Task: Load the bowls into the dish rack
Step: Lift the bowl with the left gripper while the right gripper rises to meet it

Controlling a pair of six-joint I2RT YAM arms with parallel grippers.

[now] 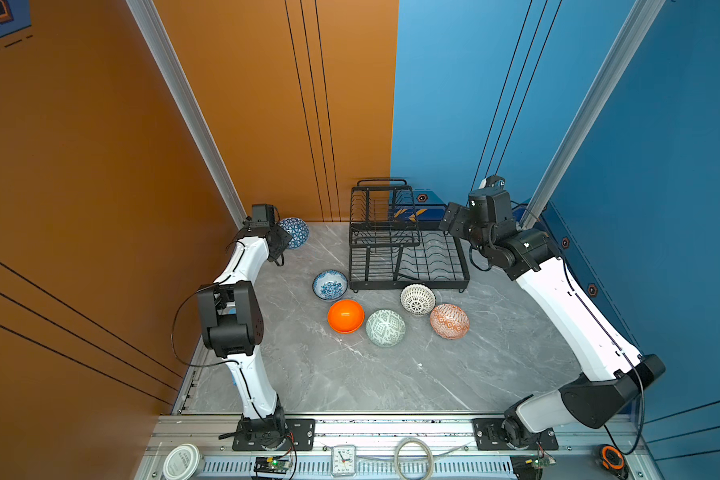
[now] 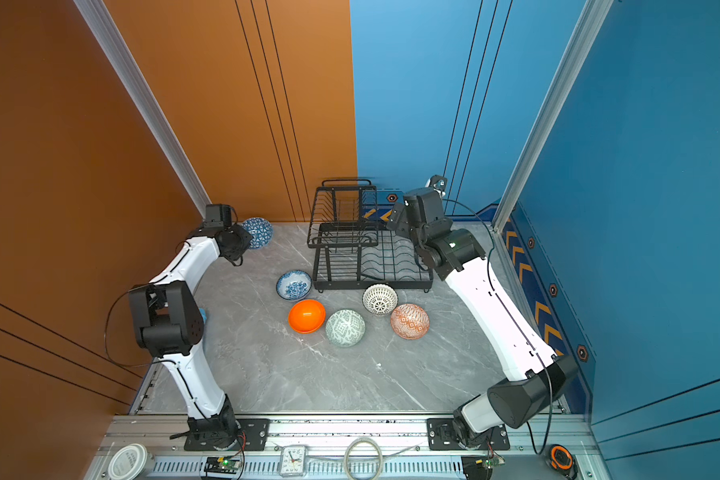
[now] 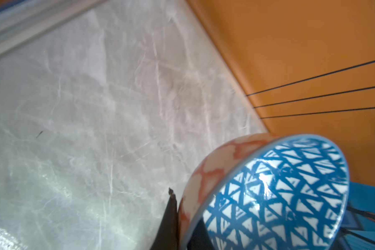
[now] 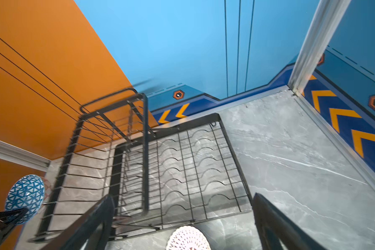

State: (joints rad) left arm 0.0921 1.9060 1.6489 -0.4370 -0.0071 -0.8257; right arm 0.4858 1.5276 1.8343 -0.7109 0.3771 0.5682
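Bowls (image 1: 346,316): five near one dish rack (image 1: 410,286), a sixth bowl (image 1: 298,232) clamped by left fingers (image 3: 171,223); right fingers (image 4: 91,225) spread wide.

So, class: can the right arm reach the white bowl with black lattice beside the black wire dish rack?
Probably yes: the right gripper hangs open and empty above the black wire dish rack; the white-black lattice bowl lies close below, uncovered.

Grey marble floor (image 1: 391,374); orange wall (image 1: 100,166) left, blue wall (image 1: 454,83) right; slanted aluminium corner posts (image 1: 179,104)
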